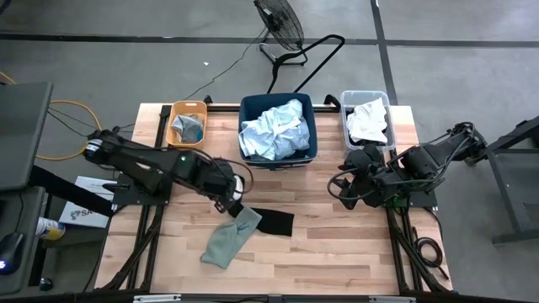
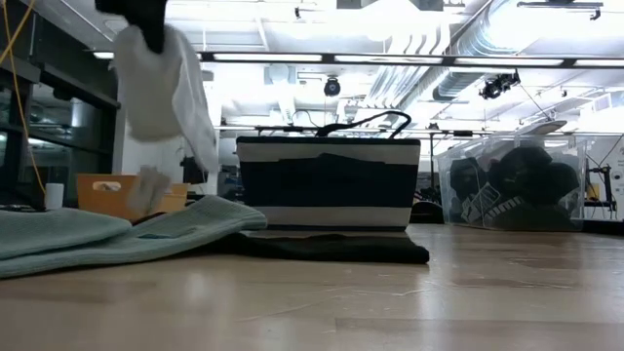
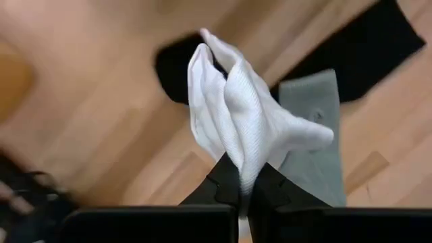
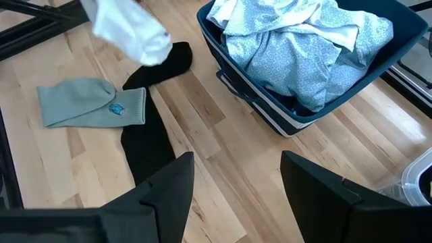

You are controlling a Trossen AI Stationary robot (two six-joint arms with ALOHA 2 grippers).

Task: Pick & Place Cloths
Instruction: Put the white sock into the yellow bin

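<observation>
High view shows the sorting partly done, by my judgement: the navy plastic bin already holds a heap of pale blue patterned garments, the clear plastic bin holds a white cloth, and the small orange bin has a grey-green piece in it. Left on the wooden surface are a flat grey-green sock and a long black sock lying partly under it, so at least two pieces remain, plus the one I am carrying.

My left gripper is pressed together on a white ribbed sock, pinching it at one end so the rest hangs free in soft folds. It is clear of the surface: the low view shows the sock dangling high above the grey-green one, touching nothing. It hangs over the spot where the black and grey-green socks lie, in front of the navy bin.

My right gripper waits near the clear bin, fingers partly open and holding nothing, looking over the navy bin and the remaining socks.
</observation>
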